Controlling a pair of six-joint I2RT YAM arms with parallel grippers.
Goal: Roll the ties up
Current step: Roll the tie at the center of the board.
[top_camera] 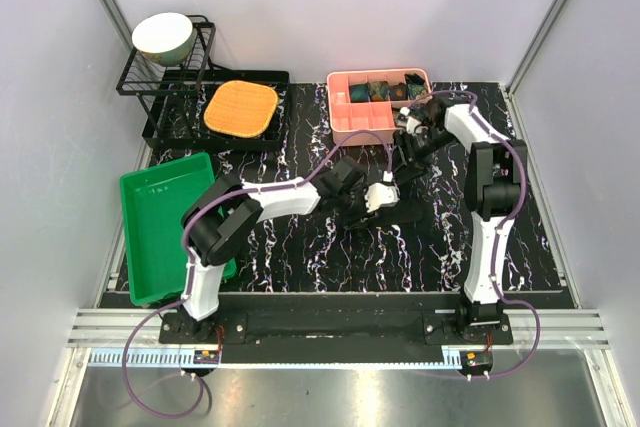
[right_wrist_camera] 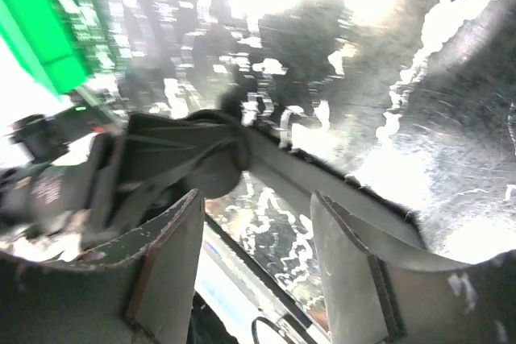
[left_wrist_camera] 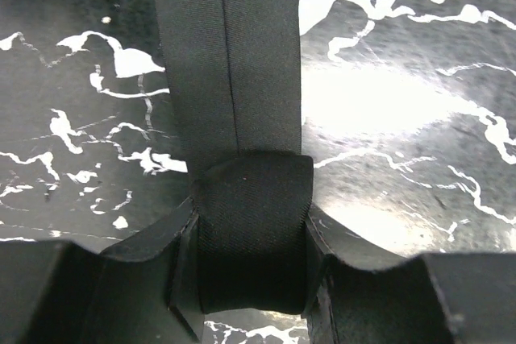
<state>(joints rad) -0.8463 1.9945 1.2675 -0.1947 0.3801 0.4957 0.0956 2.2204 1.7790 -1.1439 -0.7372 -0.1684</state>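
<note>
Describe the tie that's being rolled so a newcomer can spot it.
On the black marbled table, just in front of the pink bin, the left gripper pinches a black tie. Unlike the patterned rolls in the bin, it is plain black and only its end is rolled, the tail lying flat.

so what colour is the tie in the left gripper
The tie is plain black; left wrist view.

tie [left_wrist_camera: 246, 199] | black | one end rolled | remainder lying flat, straight
</note>
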